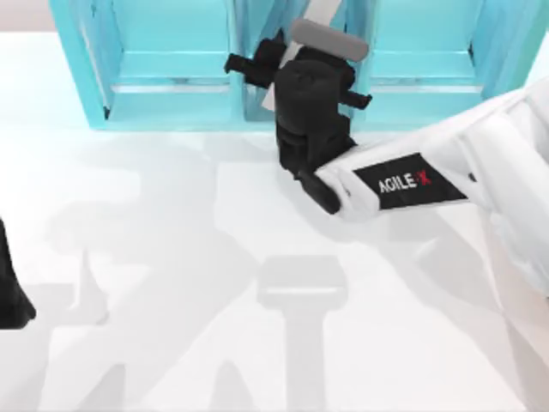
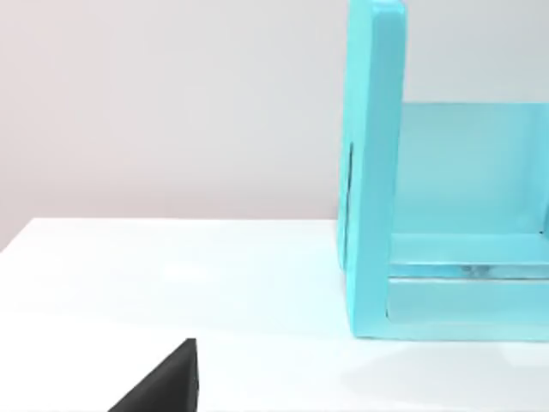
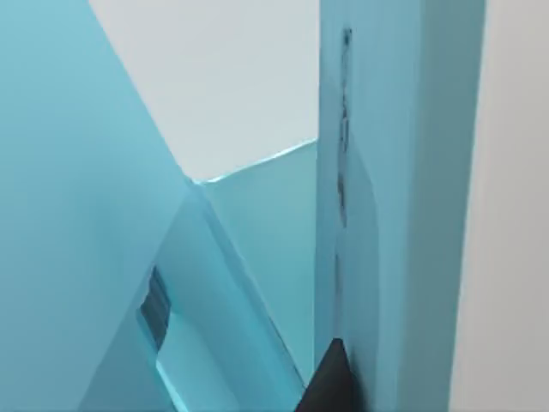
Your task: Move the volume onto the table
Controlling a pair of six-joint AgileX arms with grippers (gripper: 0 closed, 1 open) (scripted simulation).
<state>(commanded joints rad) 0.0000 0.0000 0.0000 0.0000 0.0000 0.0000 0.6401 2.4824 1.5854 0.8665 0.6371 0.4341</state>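
Note:
The volume (image 1: 324, 12) stands leaning in the middle compartment of the light-blue shelf unit (image 1: 171, 86), and a slanted strip of its white page edge shows from above. My right gripper (image 1: 302, 79) reaches into that compartment and hides most of the book. In the right wrist view an upright of the shelf unit is a tall teal slab very close to the camera, and a black part of my right gripper (image 3: 333, 382) is in front of it. The white table (image 1: 171, 257) spreads in front of the shelf. My left gripper (image 1: 10, 292) sits parked at the table's left edge.
The shelf unit (image 2: 373, 172) runs along the back of the table, with upright dividers on both sides of the middle compartment. My right arm's white forearm (image 1: 403, 182) crosses the right side. Shadows lie on the table (image 2: 171, 275).

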